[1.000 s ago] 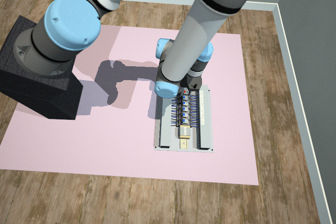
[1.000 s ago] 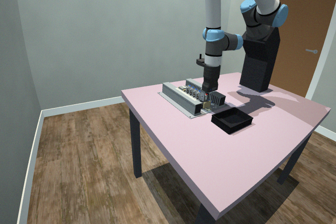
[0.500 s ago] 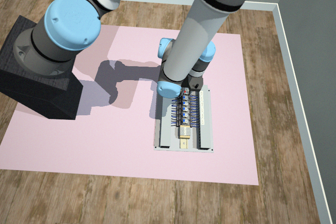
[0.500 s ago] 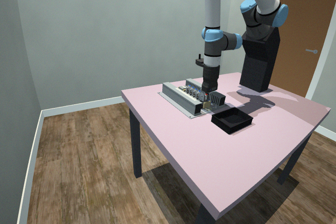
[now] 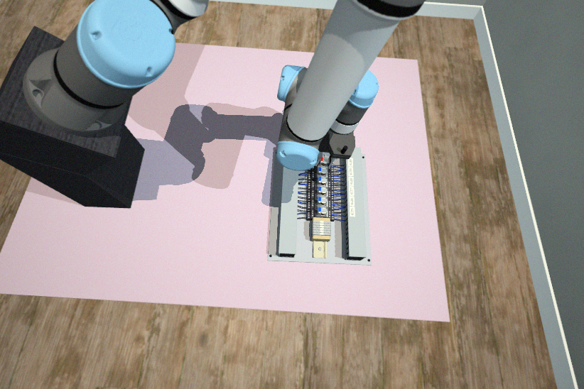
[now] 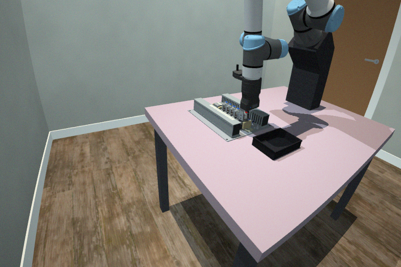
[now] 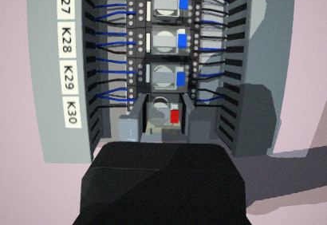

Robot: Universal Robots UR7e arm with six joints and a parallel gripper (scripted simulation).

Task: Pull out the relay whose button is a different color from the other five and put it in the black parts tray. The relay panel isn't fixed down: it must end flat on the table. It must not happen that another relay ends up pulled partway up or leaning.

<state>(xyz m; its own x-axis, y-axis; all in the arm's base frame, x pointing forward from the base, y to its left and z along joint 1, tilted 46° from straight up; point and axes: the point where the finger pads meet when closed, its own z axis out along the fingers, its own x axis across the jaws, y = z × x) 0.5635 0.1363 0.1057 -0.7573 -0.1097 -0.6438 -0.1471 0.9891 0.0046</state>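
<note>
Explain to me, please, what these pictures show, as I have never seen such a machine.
This is a one-armed robot with a two-fingered gripper. The top view looks down from above, the exterior view looks across the table from the side, and the wrist view looks from beside the gripper along its fingers.

On the table lies a relay panel: a row of relays, wired on both sides between two grey ducts. Near it stands a black tray, seen only in the exterior view. The fingers are closed on the end relay, the red-buttoned one, beside label K30.

Wood-floored room, brown door [image 6: 362, 36].
</note>
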